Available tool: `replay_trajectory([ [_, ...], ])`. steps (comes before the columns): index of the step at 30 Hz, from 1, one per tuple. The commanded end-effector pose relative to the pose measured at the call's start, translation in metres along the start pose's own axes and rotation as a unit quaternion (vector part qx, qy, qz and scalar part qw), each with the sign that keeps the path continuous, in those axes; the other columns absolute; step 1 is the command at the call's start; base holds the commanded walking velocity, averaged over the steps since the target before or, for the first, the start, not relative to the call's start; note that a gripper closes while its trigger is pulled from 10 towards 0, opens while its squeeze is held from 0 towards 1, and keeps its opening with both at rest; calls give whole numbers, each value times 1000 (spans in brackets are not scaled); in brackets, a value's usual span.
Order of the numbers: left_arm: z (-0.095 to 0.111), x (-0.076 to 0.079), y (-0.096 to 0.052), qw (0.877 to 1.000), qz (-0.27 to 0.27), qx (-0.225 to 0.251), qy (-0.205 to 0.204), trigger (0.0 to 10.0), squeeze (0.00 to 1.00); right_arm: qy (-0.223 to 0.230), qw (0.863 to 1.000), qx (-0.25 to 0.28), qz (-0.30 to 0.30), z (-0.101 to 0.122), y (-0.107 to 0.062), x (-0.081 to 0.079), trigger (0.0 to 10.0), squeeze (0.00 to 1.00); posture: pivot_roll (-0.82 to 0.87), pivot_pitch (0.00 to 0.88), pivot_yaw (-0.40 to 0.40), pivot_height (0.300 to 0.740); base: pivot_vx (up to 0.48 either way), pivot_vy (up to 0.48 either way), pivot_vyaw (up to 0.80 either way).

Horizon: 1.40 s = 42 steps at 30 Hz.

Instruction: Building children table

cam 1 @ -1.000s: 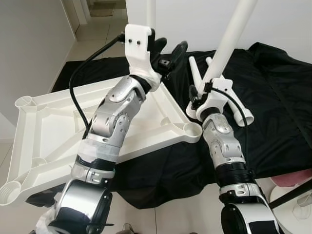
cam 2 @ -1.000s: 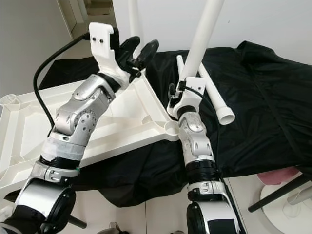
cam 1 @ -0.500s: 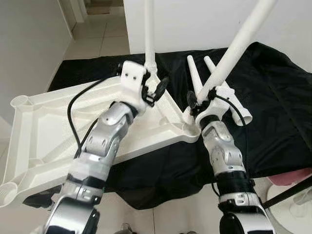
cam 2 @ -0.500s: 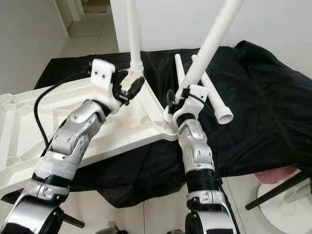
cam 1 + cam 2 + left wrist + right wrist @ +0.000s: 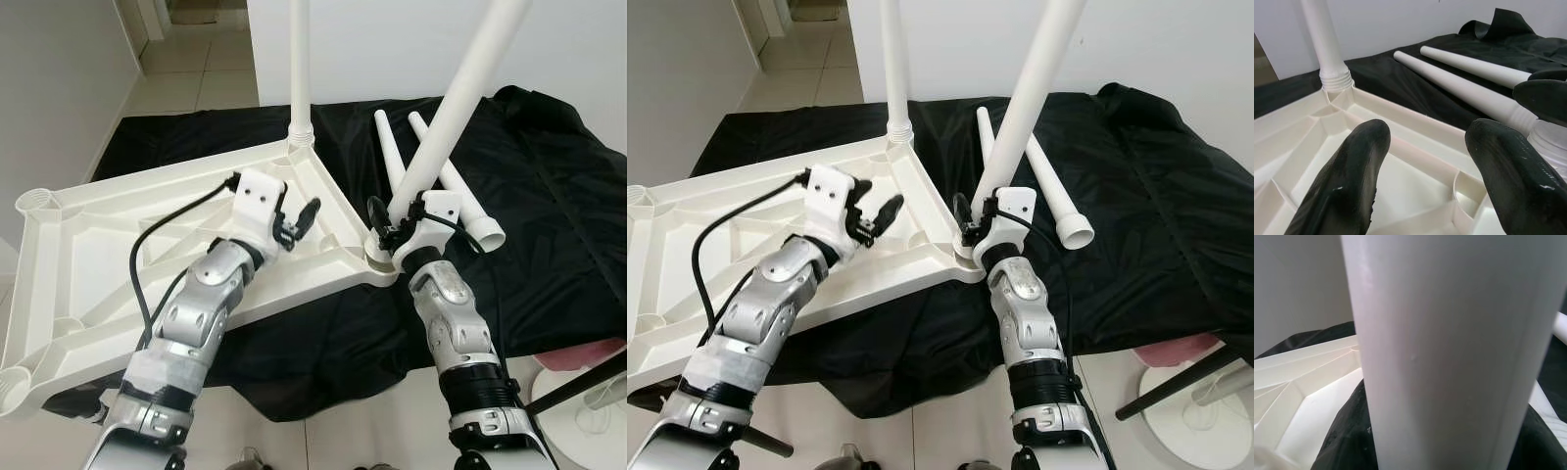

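1. The white table top (image 5: 88, 255) lies upside down, its ribbed underside up, partly on a black cloth (image 5: 549, 225) spread over a raised table, with its near left corner sticking out over the pale tiles (image 5: 196, 78).
2. The left gripper (image 5: 299, 217) hovers just above the underside of the table top, near its right edge; its two black fingers (image 5: 1352, 171) are spread apart and hold nothing.
3. The right gripper (image 5: 384, 223) is closed around a white leg (image 5: 460, 98) low on its shaft, just above the near right corner socket (image 5: 377, 262). The leg leans to the right, its foot at the socket.
4. Farther back, a second leg (image 5: 300, 69) stands upright, seated in the far corner socket of the table top.
5. Two loose legs (image 5: 436, 157) lie side by side on the black cloth, to the right of the table top and behind the right gripper.
6. A white wall (image 5: 392, 39) rises behind the cloth.
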<state>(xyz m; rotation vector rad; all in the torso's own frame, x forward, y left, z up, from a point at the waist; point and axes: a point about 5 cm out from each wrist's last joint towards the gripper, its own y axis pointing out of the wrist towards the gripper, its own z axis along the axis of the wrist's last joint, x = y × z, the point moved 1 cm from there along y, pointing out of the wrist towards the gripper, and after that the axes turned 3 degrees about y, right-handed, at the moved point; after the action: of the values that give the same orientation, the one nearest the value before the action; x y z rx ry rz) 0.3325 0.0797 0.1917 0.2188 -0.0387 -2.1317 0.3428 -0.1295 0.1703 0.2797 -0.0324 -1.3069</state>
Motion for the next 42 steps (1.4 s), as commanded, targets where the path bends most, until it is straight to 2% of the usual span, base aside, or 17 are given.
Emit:
replay_trajectory([
  [1, -2, 11, -5, 997, -72, -7, -8, 10000, 0, -7, 1000, -24, 6, -12, -7, 1, 10000, 0, -32, 81, 15, 740, 0, 0, 0],
  [3, -6, 19, -12, 994, -107, -12, -9, 10000, 0, -11, 999, -28, 17, -16, -12, 1, 10000, 0, -29, 84, 16, 740, 0, 0, 0],
  [7, -7, 22, -14, 993, -117, -13, -7, 10000, 0, -12, 999, -30, 21, -17, -13, 1, 10000, 0, -29, 84, 16, 740, 0, 0, 0],
  [8, -10, 29, -21, 990, -140, -15, 15, 10000, 0, -42, 998, -42, 32, -25, -18, 2, 10000, 0, -31, 89, 16, 740, 0, 0, 0],
  [9, -12, 32, -25, 988, -155, -15, 16, 10000, 0, -55, 997, -47, 36, -28, -20, 3, 10000, 0, -30, 92, 16, 740, 0, 0, 0],
  [14, -16, 39, -35, 981, -191, -23, 20, 10000, 0, -80, 994, -51, 50, -33, -24, 3, 10000, 0, -33, 96, 16, 740, 0, 0, 0],
  [16, -21, 42, -40, 976, -209, -30, 48, 10000, 0, -93, 992, -50, 66, -35, -25, 3, 10000, 0, -33, 96, 16, 740, 0, 0, 0],
  [32, -23, 44, -47, 971, -227, -46, 52, 10000, 0, -136, 983, -69, 104, -47, -31, 6, 10000, 0, -27, 100, 12, 740, 0, 0, 0],
  [38, -23, 44, -48, 972, -223, -46, 53, 10000, 0, -170, 972, -66, 151, -53, -38, -6, 10000, 0, -24, 105, 14, 740, 0, 0, 0],
  [42, -22, 44, -49, 972, -222, -46, 53, 10000, 0, -174, 970, -66, 157, -54, -39, -7, 10000, 0, -24, 105, 14, 740, 0, 0, 0],
])
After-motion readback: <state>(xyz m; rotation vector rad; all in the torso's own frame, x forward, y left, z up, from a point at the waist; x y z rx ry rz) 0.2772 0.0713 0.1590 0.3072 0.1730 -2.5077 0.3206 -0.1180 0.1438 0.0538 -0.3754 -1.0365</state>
